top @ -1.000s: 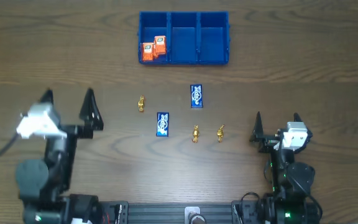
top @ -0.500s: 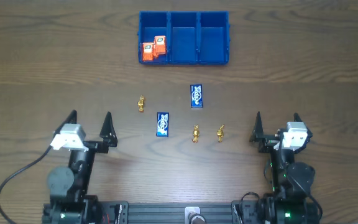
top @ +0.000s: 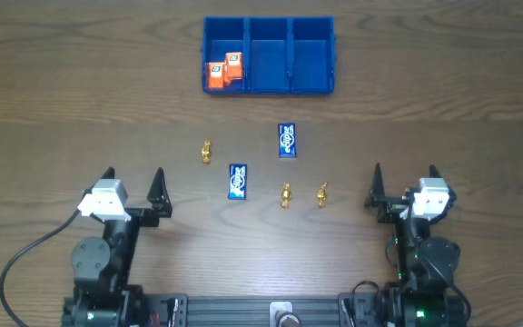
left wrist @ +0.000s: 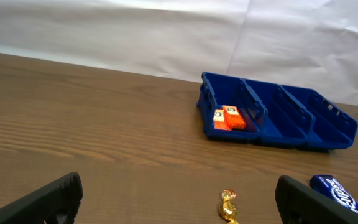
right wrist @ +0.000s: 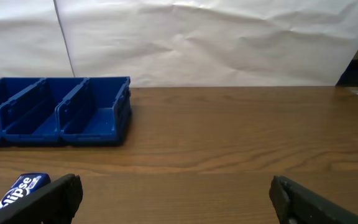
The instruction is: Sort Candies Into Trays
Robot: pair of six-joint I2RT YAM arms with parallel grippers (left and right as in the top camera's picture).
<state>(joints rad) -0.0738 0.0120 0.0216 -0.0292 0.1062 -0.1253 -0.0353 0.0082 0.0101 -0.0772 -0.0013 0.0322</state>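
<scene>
A blue tray with three compartments stands at the far middle of the table; two orange candies lie in its left compartment. Loose on the table are two blue candy packets and three gold-wrapped candies. My left gripper is open near the front left, empty. My right gripper is open near the front right, empty. The left wrist view has the tray, orange candies, a gold candy and a blue packet. The right wrist view shows the tray and a blue packet.
Bare wooden table lies to the left and right of the candies and around the tray. A white backdrop stands behind the table's far edge. A black cable loops beside the left arm's base.
My left arm has come down at the front left and settled, still open. The right arm and all candies have stayed put.
</scene>
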